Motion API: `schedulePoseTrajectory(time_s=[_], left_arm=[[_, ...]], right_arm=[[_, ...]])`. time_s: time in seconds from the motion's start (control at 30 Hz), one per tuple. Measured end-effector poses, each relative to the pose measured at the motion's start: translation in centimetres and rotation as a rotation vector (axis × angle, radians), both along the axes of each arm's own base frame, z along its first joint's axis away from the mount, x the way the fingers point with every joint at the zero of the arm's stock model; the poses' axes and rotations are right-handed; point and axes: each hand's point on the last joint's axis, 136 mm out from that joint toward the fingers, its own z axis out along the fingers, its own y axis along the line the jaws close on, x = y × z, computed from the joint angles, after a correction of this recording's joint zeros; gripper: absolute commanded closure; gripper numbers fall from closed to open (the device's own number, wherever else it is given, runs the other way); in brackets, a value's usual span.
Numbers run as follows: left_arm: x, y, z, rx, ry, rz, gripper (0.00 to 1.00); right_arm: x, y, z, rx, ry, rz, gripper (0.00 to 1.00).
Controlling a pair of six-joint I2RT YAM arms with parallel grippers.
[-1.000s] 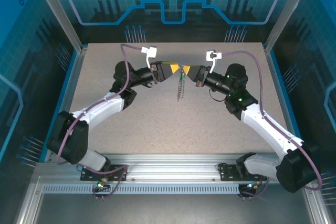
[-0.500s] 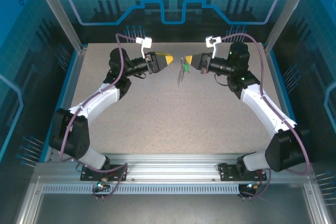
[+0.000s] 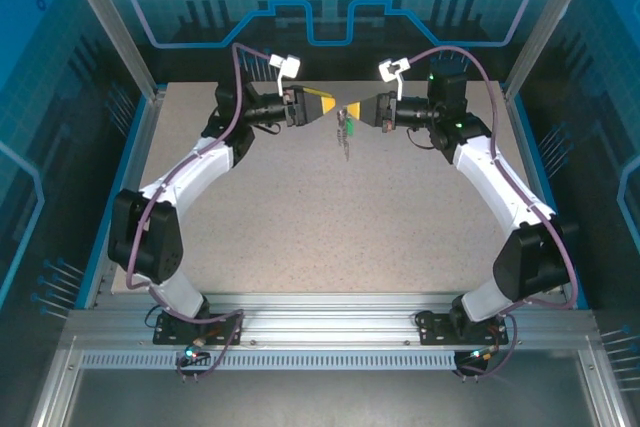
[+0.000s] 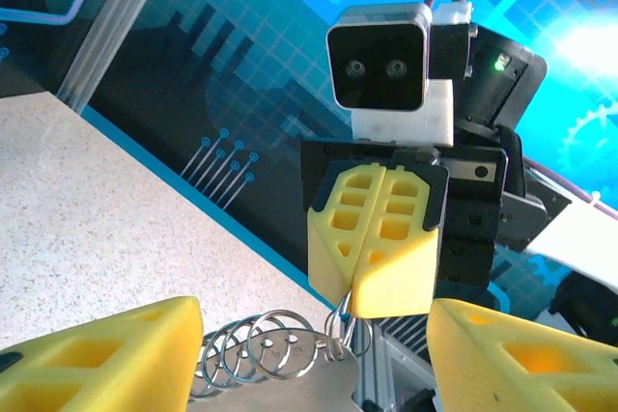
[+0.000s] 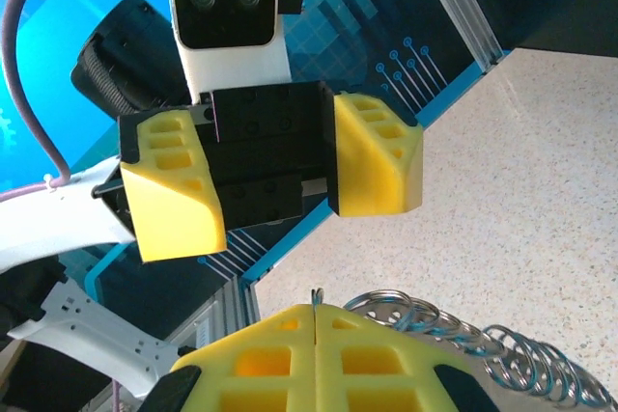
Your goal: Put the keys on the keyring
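While the two arms meet tip to tip above the far part of the speckled beige bench, the right gripper is pinched tight on the dark keyring. The silvery chain of wire loops on the keyring hangs beneath the gripper's yellow fingertips. A fleck of green in that bundle looks like the small green-headed key, too tiny to place exactly. Just beside it, the left gripper faces the right gripper, its yellow fingers spread wide and holding nothing.

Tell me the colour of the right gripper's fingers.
Bright yellow; clearest in the left wrist view, where the right gripper has its fingers shut on the keyring.
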Motion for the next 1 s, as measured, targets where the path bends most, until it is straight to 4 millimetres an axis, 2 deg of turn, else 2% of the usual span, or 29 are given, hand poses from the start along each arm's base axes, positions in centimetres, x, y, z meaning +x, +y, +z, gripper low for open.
schedulePoseTrajectory(time_s=[0.43, 1.0], left_arm=[[0.2, -0.6, -1.2, -0.002, 0.055, -0.066, 0.49], [-0.2, -1.0, -0.8, -0.024, 0.057, -0.102, 0.54]], right_arm=[[-0.1, 0.2, -0.4, -0.004, 0.020, 0.032, 1.00], [0.2, 0.2, -0.4, -0.003, 0.022, 0.032, 1.00]])
